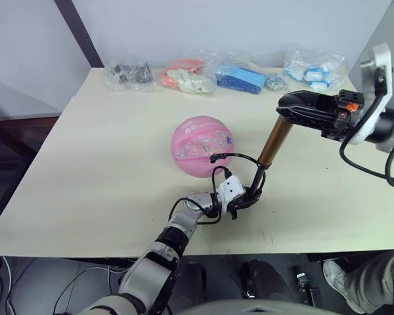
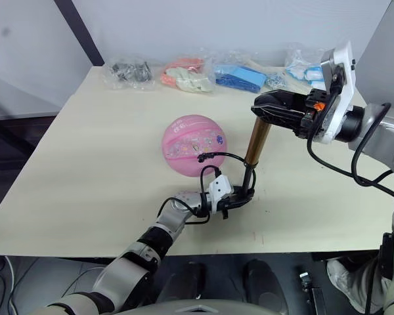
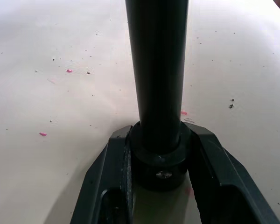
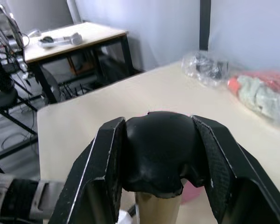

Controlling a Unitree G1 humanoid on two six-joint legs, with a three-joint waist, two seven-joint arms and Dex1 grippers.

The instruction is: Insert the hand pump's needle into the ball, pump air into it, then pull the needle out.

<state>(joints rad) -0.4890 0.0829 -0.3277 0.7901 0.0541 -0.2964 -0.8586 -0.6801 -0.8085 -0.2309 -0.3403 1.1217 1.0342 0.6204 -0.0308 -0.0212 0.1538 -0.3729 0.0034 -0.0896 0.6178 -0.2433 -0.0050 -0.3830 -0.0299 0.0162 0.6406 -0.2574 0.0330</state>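
The pink ball rests mid-table. Right of it the hand pump stands nearly upright, leaning slightly, with its gold barrel above a thin black rod. My left gripper is shut on the pump's black lower end at the table surface. My right gripper is shut on the black top cap. The thin black hose loops from the pump's base to the ball. Its end fitting sits against the ball's near right side; the needle itself is too small to make out.
Several clear plastic bags line the table's far edge: dark parts, pink-orange items, blue items and white-blue items. A person's shoe shows below the table's front right. Another table stands beyond the left end.
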